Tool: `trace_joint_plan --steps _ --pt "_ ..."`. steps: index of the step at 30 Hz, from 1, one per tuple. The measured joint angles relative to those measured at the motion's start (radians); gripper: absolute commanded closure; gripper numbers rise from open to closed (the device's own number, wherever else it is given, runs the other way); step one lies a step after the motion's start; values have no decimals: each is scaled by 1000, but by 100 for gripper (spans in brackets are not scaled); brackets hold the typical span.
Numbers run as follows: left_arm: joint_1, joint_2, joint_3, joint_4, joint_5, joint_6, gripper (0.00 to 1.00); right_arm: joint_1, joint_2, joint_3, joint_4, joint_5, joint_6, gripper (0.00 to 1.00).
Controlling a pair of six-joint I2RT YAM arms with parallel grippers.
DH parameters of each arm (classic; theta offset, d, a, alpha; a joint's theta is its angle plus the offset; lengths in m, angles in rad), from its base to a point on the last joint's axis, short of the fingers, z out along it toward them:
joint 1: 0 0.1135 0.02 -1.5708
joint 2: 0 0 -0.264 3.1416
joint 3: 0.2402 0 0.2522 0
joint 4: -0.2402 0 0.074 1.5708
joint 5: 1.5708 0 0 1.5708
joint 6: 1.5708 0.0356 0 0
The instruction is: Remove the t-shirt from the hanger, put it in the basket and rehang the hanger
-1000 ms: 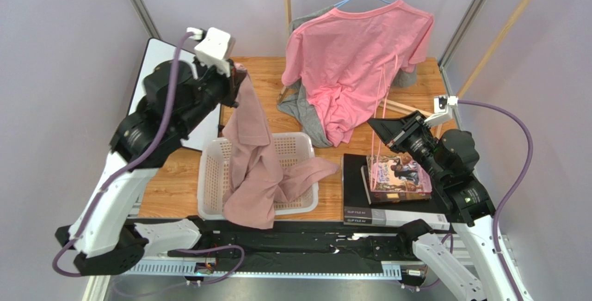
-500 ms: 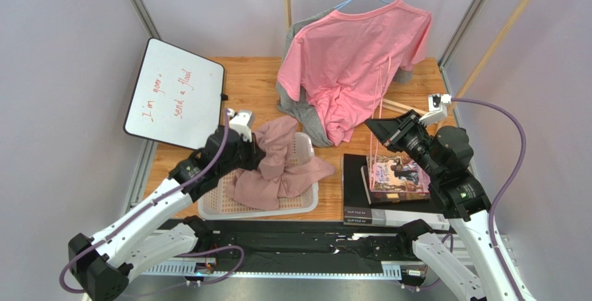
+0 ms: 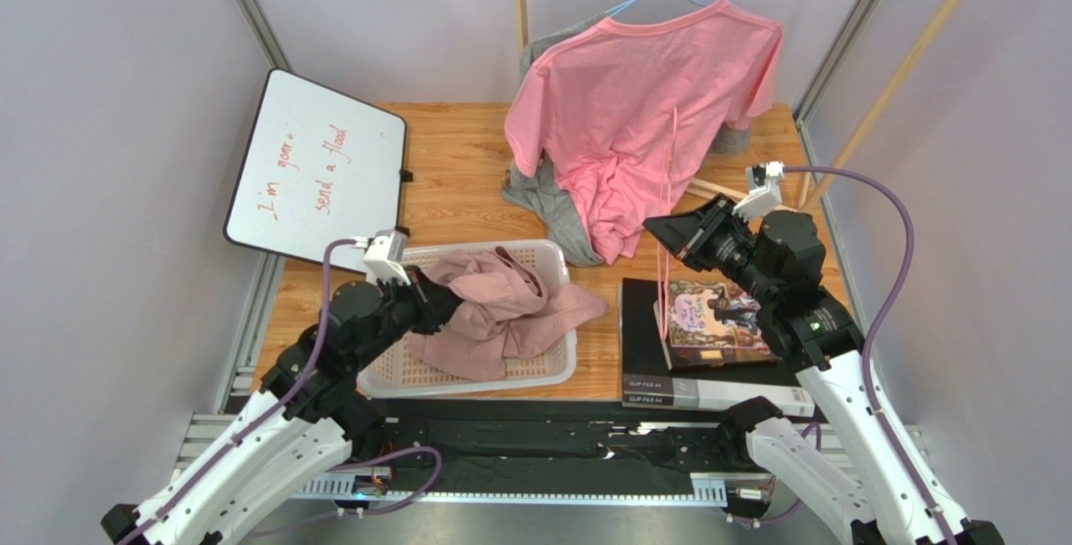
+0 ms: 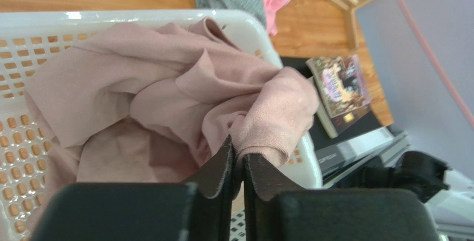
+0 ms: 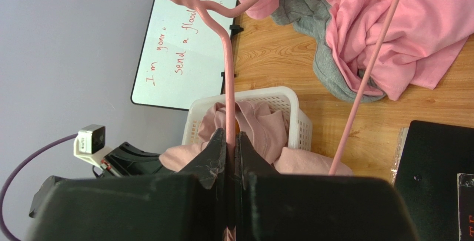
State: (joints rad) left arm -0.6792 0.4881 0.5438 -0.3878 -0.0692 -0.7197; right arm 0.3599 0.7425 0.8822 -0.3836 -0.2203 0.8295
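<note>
T-shirt [image 3: 497, 313], the dusty-pink one, now lies heaped in the white basket [image 3: 503, 384] by the near edge of the tabletop [image 3: 466, 156], left of the middle, with one sleeve spilling over the basket's right rim. A second ago the left arm held it high above the basket, hanging full length; half a second ago it was already down at the basket, with the cloth mostly heaped there; now the arm is low and the cloth has collapsed into the basket.

The left claw [image 3: 434, 304] is pressed together on a fold of the fabric, as the left wrist view shows: the cloth bunches right at its fingertips.

The right claw [image 3: 673, 234], over the right side of the tabletop above the stacked books [image 3: 711, 319], pinches the thin wire of the pink hanger [image 5: 225, 85]. It has drifted slightly left. The hanger's wire shows bare in the right wrist view, with no dusty-pink cloth on it.

Judging by this, shirt and hanger are fully apart and the removal itself is done. What seems left is for the left claw to let go of the fold and for the hanger to be set aside.

At the far edge a bright pink shirt [image 3: 642, 93] hangs on a blue hanger; it swayed a little.
</note>
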Motion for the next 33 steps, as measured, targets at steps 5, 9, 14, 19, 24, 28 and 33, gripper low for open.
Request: trace_joint_plan --steps 5,9,14,19,24,28,33 --pt "0 -21 -14 17 17 -22 42 8 -19 -1 -1 6 0 100" --pt "0 58 -25 11 83 -24 41 10 -24 13 -9 10 -8 100" --pt "0 60 -19 5 189 -15 43 11 -26 6 -8 11 -8 100" --pt "-5 22 -3 155 365 -37 42 12 -10 5 -10 21 -5 100" --pt "-229 240 132 303 385 -24 42 13 -2 -6 -23 58 20 100" --pt "-492 544 421 276 265 83 41 13 -3 -9 -48 121 39 100" --pt "-617 801 694 214 111 245 40 17 -6 -6 -120 191 51 100"
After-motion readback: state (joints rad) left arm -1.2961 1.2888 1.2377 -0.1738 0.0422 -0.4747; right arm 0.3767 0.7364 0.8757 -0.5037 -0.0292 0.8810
